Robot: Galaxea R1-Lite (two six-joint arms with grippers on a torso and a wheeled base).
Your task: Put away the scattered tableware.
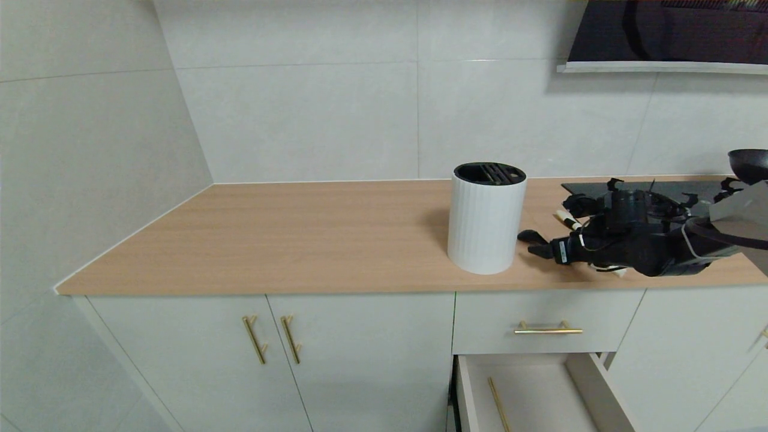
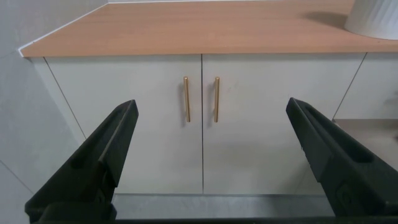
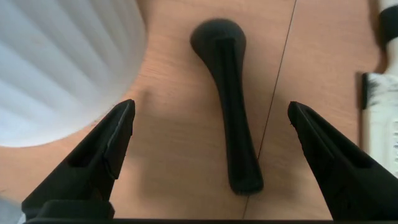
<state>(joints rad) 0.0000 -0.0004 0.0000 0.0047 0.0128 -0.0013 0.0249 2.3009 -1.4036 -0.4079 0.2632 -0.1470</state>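
Observation:
A black utensil [image 3: 227, 99] with a rounded end lies flat on the wooden counter [image 1: 300, 234], just right of a white ribbed holder [image 1: 486, 219] with a black slotted top. My right gripper [image 3: 210, 109] hangs low over the utensil, open, with one finger on each side of it and not touching it. In the head view the right gripper [image 1: 543, 246] sits beside the holder's base, the utensil's rounded end [image 1: 528, 236] poking out ahead of it. A white-and-black utensil [image 1: 567, 219] lies behind. My left gripper [image 2: 211, 162] is open and holds nothing, down in front of the cabinet doors.
A black stove [image 1: 648, 195] with a dark pan [image 1: 747, 165] fills the counter's right end. Below the counter a drawer [image 1: 528, 390] stands pulled out with a thin gold rod [image 1: 498, 405] in it. Two gold handles [image 2: 200, 99] mark the cabinet doors. A tiled wall closes the left side.

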